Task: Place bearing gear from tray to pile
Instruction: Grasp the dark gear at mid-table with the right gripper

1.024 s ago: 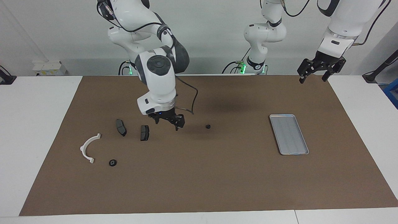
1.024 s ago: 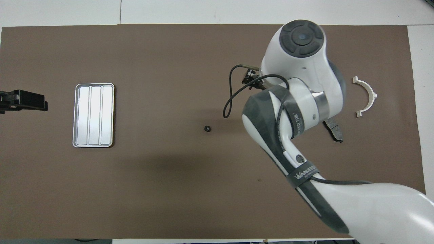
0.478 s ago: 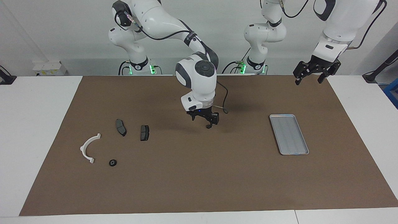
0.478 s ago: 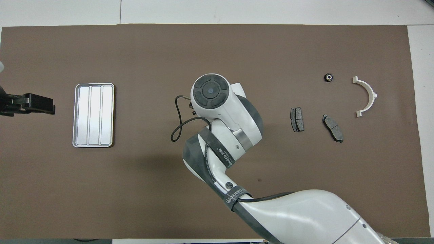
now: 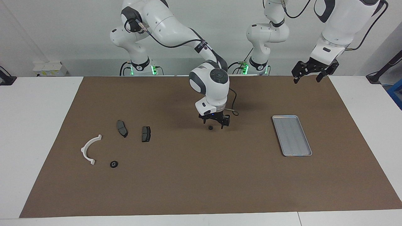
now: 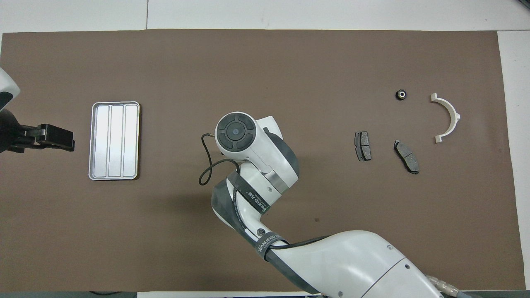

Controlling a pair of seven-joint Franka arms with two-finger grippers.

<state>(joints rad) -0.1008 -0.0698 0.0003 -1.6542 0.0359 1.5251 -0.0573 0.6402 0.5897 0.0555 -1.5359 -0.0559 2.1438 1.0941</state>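
A small black bearing gear (image 5: 210, 127) lies on the brown mat (image 5: 201, 175), between the pile and the silver tray (image 5: 292, 135). My right gripper (image 5: 214, 125) is low over it, open, with a finger on each side. In the overhead view the right arm's wrist hides this gear and the gripper. Nothing lies in the tray (image 6: 114, 140). The pile at the right arm's end holds a white arc (image 5: 89, 149), two dark brake pads (image 5: 122, 128) (image 5: 146, 133) and a second black gear (image 5: 114, 164). My left gripper (image 5: 309, 75) waits open in the air.
In the overhead view the arc (image 6: 449, 118), the pads (image 6: 362, 145) (image 6: 406, 156) and the second gear (image 6: 401, 94) lie spread apart. The left gripper (image 6: 62, 138) hangs over the mat beside the tray. The right arm's cable (image 6: 207, 165) loops beside its wrist.
My right gripper has swung from beside the brake pads toward the tray and come down around the lone gear. The left gripper has drifted slightly. No object has moved.
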